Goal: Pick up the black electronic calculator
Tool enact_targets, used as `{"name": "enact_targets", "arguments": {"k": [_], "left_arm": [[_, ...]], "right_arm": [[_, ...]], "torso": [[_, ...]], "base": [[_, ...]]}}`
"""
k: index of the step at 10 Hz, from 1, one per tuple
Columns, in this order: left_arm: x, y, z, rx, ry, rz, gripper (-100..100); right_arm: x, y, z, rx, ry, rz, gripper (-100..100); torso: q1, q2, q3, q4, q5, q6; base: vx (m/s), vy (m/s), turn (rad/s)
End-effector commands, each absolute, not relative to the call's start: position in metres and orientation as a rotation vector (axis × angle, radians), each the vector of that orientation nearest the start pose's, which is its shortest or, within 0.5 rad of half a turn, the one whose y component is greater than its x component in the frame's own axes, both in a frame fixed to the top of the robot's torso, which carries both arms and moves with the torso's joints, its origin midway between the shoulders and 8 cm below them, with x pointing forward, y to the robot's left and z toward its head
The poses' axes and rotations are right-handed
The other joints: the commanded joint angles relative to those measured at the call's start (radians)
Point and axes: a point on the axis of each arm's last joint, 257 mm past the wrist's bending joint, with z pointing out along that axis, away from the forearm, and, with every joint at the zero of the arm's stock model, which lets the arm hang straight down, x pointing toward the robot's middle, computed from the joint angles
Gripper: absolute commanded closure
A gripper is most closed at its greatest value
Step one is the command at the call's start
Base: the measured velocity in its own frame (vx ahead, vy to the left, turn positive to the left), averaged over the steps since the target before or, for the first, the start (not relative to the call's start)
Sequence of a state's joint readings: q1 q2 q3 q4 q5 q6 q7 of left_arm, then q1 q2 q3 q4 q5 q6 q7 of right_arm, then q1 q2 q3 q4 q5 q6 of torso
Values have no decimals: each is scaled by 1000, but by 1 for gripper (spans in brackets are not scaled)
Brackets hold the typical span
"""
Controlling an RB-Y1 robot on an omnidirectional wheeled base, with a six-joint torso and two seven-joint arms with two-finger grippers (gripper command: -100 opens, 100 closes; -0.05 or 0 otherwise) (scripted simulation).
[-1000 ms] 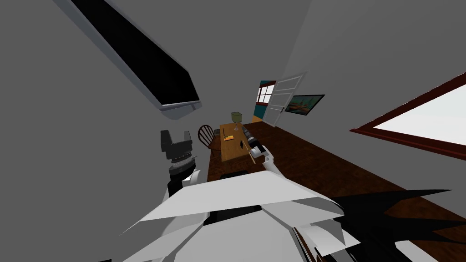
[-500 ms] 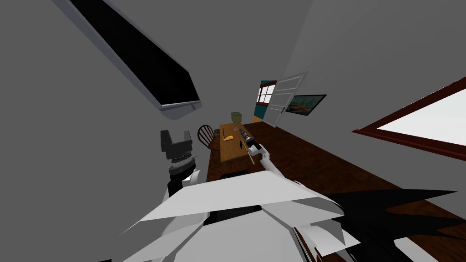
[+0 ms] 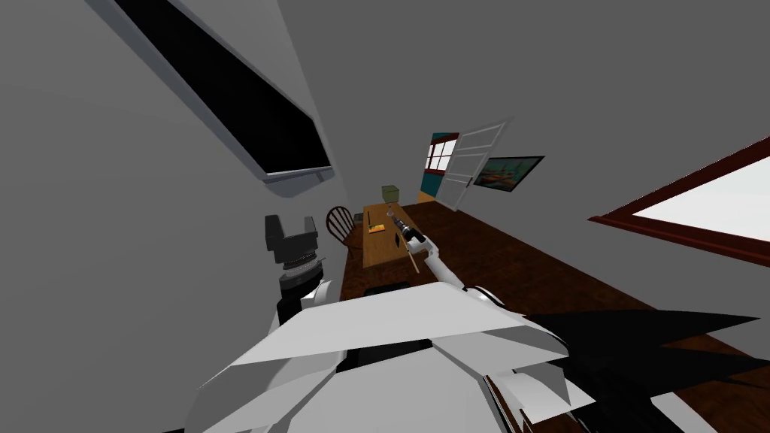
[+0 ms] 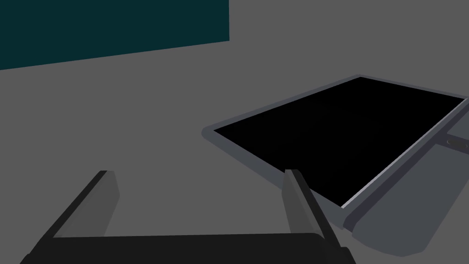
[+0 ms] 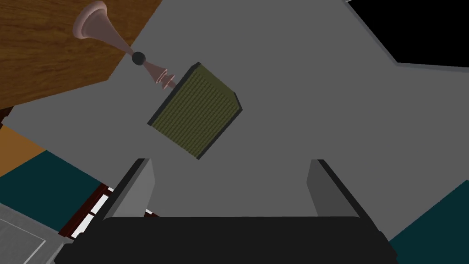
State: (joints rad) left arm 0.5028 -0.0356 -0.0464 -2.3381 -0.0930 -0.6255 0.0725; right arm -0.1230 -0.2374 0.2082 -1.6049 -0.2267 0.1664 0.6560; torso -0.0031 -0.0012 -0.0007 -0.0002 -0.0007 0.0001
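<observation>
The black calculator (image 3: 395, 240) is a small dark thing lying on the brown wooden table (image 3: 380, 252), near its middle. My right arm stretches out over the table, and my right gripper (image 3: 392, 218) hangs open just past the calculator, toward the lamp end. In the right wrist view the right gripper (image 5: 229, 165) holds nothing between its fingers and points at a lamp with an olive shade (image 5: 194, 111). My left gripper (image 3: 290, 224) is raised at my left, away from the table, and stands open (image 4: 199, 176) with nothing in it.
A yellow-orange flat thing (image 3: 374, 226) and a tan stick (image 3: 413, 258) also lie on the table. The lamp (image 3: 389, 193) stands at its far end. A wooden chair (image 3: 340, 223) sits on the table's left. A white door (image 3: 466, 165) stands open beyond.
My right arm has reached further forward over the table, carrying the open gripper past the calculator toward the lamp end. The left arm has not moved.
</observation>
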Motion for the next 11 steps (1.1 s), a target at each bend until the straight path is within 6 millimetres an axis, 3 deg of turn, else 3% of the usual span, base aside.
{"name": "enact_targets", "arguments": {"k": [1,2,4,7,9,10,11], "left_arm": [[311,250,70,-505,498,-1395,0],[311,250,70,-505,498,-1395,0],[311,250,70,-505,498,-1395,0],[311,250,70,-505,498,-1395,0],[311,250,70,-505,498,-1395,0],[311,250,70,-505,498,-1395,0],[311,250,70,-505,498,-1395,0]], "right_arm": [[568,-155,-228,534,1694,818,-100],[576,-144,-230,493,1733,797,-100],[576,-149,-250,514,1777,772,-100],[589,-132,-270,448,1894,706,-100],[587,-139,-291,469,1939,677,-100],[592,-129,-295,430,1988,649,-100],[592,-132,-303,437,2003,638,-100]], "torso": [[0,0,0,0,0,0],[0,0,0,0,0,0],[-1,0,0,0,0,0],[1,0,0,0,0,0],[-1,1,0,0,0,0],[1,1,0,0,0,1],[1,0,0,0,0,0]], "base": [[12,-56,31],[7,-72,45],[2,-40,17],[4,-47,53],[5,-45,22],[11,-37,75],[13,-42,45]]}}
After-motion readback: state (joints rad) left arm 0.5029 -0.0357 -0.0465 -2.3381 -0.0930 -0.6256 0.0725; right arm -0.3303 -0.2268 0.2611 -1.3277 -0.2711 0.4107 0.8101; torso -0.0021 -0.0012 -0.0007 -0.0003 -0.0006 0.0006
